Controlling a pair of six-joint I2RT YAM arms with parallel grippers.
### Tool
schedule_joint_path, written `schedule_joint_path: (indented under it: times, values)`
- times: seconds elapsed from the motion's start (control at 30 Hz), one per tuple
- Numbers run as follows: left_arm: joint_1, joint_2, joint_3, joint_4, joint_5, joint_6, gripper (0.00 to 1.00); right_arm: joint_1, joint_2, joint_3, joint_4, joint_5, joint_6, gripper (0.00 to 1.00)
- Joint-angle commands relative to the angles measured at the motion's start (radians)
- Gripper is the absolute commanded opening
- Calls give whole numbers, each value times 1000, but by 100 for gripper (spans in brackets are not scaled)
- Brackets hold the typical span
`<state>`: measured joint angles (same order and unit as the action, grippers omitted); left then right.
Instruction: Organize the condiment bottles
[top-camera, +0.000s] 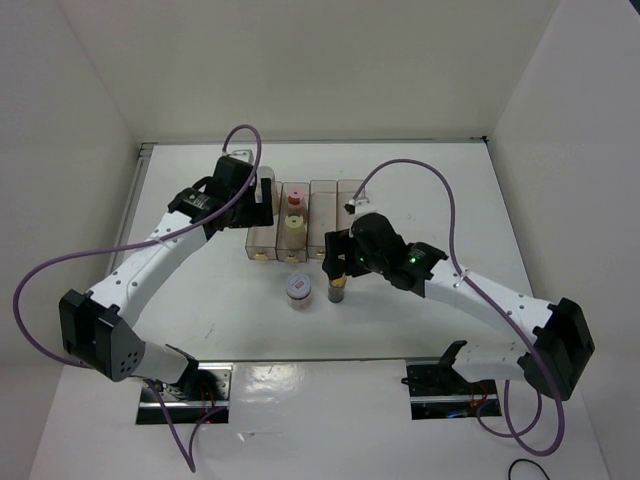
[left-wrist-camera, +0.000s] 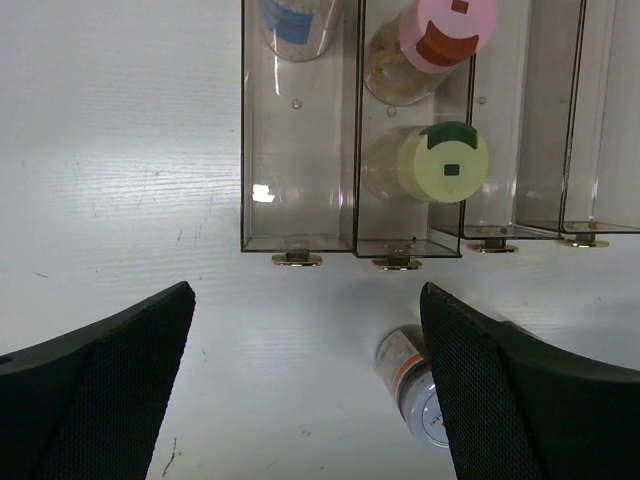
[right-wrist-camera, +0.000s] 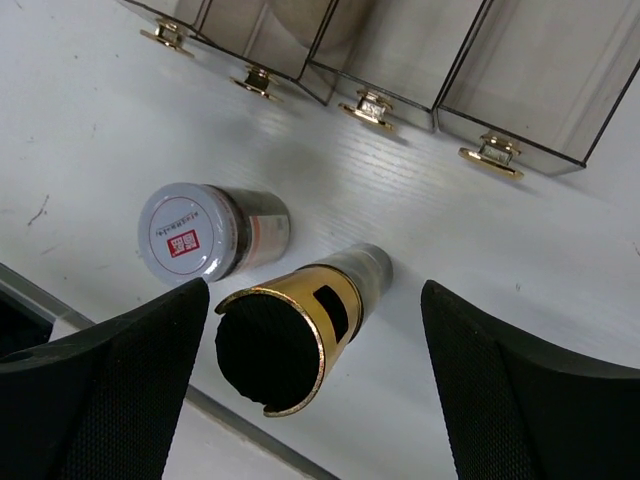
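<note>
Top view: the right gripper (top-camera: 337, 268) is held wide astride the slim dark bottle (top-camera: 337, 290), which stands on the bench (top-camera: 230, 310) just near of the rack (top-camera: 322, 195). Nothing is clasped.

Left wrist view: the left gripper (left-wrist-camera: 305, 390) is released and empty. The white bottle (left-wrist-camera: 295, 20), pink-capped bottle (left-wrist-camera: 455, 25) and yellow-capped bottle (left-wrist-camera: 445, 165) are housed in the rack's two left compartments.

Right wrist view: the squat jar (right-wrist-camera: 205, 235) is noted just beside the slim dark bottle and is judged liable to be knocked by a closing finger. The bench is white and faintly scuffed, and is walled in white.
</note>
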<state>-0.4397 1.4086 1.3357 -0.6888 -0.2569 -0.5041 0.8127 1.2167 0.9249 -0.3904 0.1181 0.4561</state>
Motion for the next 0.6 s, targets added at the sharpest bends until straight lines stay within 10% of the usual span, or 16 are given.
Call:
schedule_joint_path:
  times: [0.0, 0.57]
  values:
    - [9, -22, -15, 43, 18, -14, 99, 32, 27, 48, -36, 61, 21, 90]
    - [18, -13, -24, 43, 27, 4, 99, 75, 93, 84, -47, 146, 21, 44]
